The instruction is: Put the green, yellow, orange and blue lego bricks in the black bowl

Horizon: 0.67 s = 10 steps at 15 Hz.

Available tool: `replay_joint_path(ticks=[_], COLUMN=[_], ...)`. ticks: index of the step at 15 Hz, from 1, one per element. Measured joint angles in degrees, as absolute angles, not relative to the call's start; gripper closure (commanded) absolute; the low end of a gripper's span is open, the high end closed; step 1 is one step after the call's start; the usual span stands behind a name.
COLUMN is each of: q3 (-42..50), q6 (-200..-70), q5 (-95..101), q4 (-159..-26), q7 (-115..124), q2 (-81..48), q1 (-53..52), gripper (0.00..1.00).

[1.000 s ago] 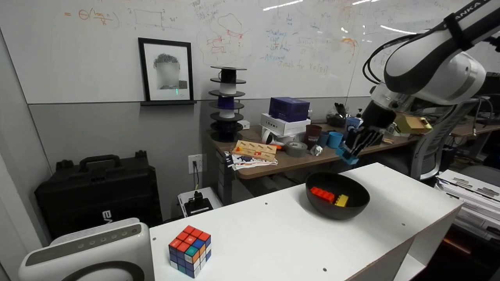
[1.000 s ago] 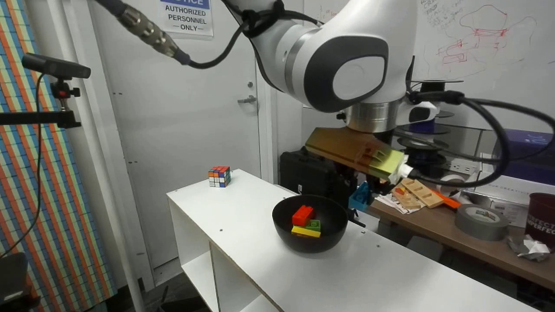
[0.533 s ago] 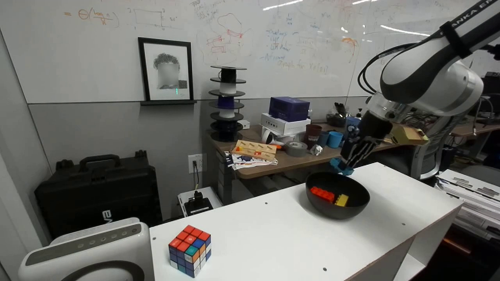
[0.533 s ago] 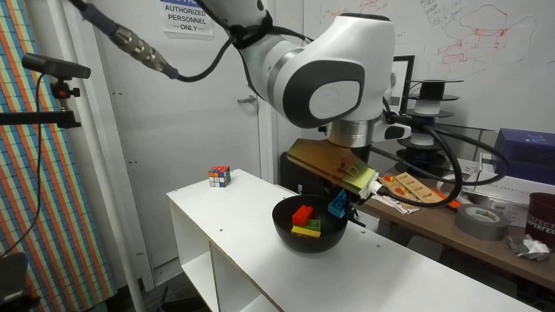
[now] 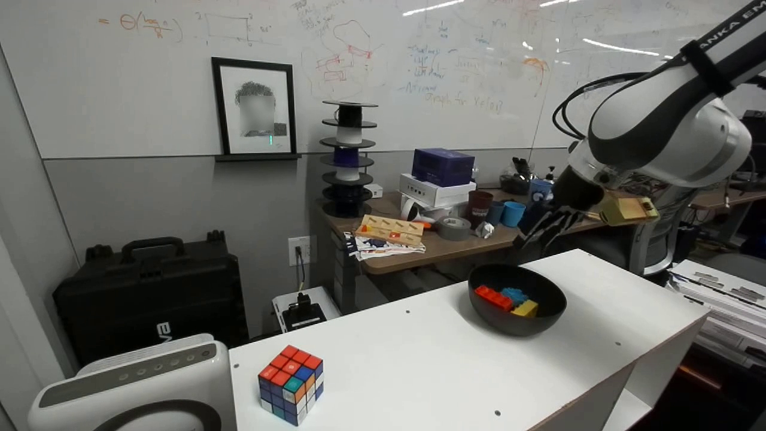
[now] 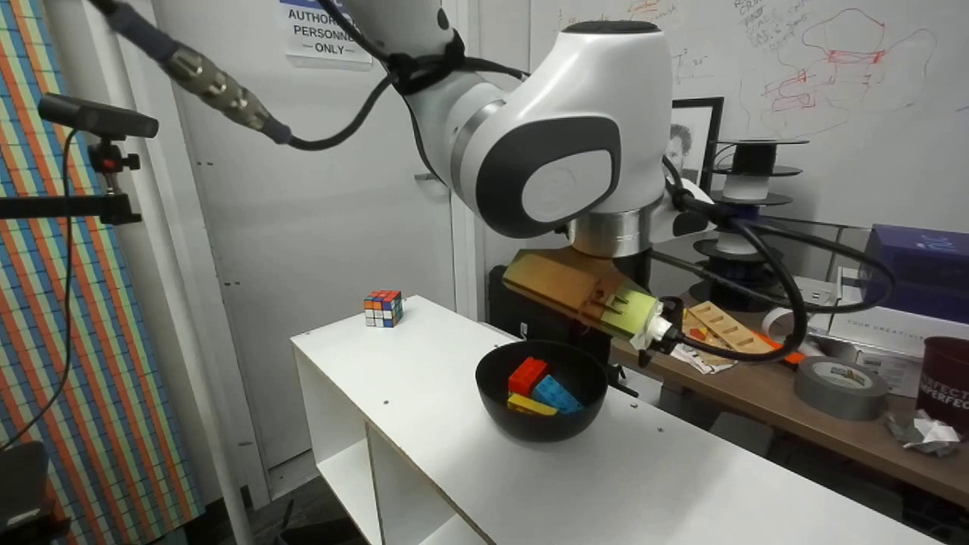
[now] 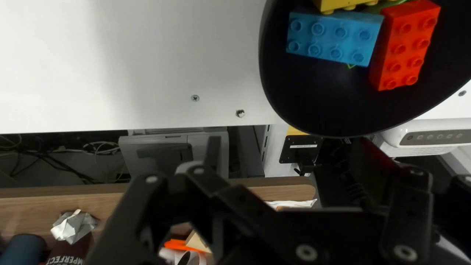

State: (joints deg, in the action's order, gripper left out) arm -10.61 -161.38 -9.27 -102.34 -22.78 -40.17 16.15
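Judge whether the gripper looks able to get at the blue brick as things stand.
Probably yes: the gripper is open and empty, and the blue brick lies in the black bowl with its studs uncovered. The orange-red brick and yellow brick crowd two sides, so room there may be tight.

Small rectangular green plastic brick [image 7: 387,5]: mere sliver in wrist view, rest hidden; in both exterior views it cannot be made out. Rectangular yellow plastic brick [image 7: 340,3] cut by the wrist view's top edge. Wide round black bowl [image 7: 327,106], near the long edge of the white counter [image 5: 389,359] that faces the brown wooden desk [image 5: 446,250], cut at top and right there. Black claw [image 7: 290,152] blurred in wrist view; in an exterior view mostly behind a boxy orange-and-yellow housing [image 6: 560,284]. Counter's nearest corner cut off in both exterior views. Face in black-framed portrait [image 5: 256,114] blurred.
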Motion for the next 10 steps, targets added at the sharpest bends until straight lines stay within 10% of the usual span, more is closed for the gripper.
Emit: replay_joint_path(ticks=[10], q3=[-2.1], q6=[-147.3], q5=[-10.2], q4=[-107.1], q7=[-10.4], q2=[-25.2], q1=[14.9], gripper=[0.00])
